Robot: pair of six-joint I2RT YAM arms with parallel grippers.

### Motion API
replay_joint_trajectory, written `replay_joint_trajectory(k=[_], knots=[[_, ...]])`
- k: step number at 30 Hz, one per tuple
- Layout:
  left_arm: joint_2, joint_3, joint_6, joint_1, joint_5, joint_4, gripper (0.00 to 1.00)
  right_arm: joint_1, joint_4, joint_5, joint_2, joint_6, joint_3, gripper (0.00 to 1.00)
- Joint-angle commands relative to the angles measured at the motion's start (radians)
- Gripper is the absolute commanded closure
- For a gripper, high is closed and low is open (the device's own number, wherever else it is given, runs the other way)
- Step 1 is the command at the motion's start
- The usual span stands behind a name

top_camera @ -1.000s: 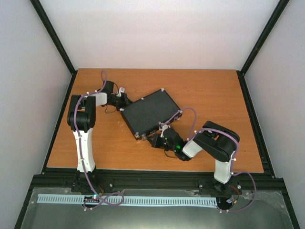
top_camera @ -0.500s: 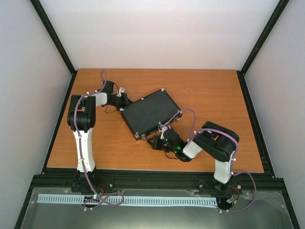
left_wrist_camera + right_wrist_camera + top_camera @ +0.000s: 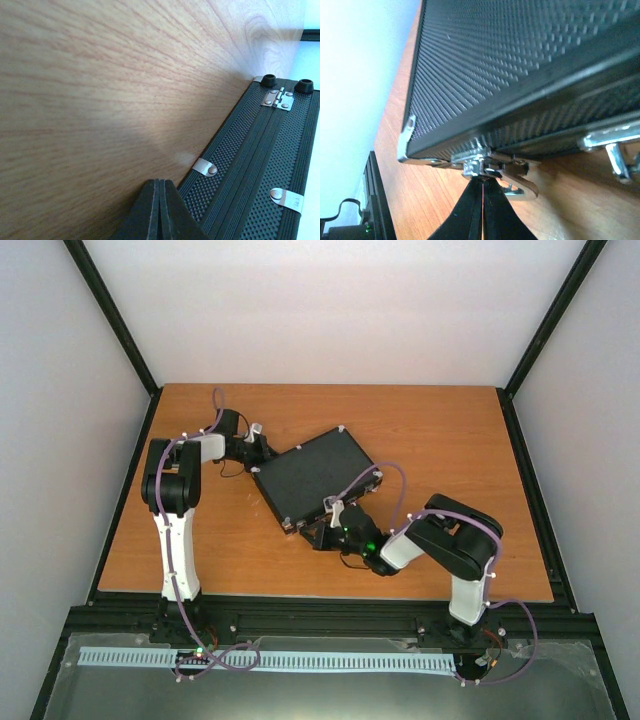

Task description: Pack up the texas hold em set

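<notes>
The black briefcase (image 3: 315,475) of the texas hold em set lies closed and turned at an angle in the middle of the table. My left gripper (image 3: 262,454) is shut, its tips low on the table against the case's back left side (image 3: 260,165), near a silver hinge (image 3: 278,99). My right gripper (image 3: 320,530) is shut too, tips pressed against a silver latch (image 3: 480,162) on the case's front edge (image 3: 520,65). In the wrist views, the left gripper (image 3: 161,183) and the right gripper (image 3: 482,181) hold nothing between their fingers.
The wooden table (image 3: 450,440) is framed by black rails and white walls. Another silver fitting (image 3: 615,145) sticks out of the case's front edge to the right of the latch. The right arm's purple cable (image 3: 400,485) arches over the case's near right corner.
My right gripper has slid a little to the left along the case's front edge and now sits at the latch. The left arm has stayed put.
</notes>
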Motion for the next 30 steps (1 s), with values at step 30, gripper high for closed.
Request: replay_joint_trajectory(k=[30], knots=[[0.100,-0.163,-0.039,-0.061,-0.111,-0.097,0.99,0.007,-0.459,0.407,0.204,0.150,0.253,0.97]])
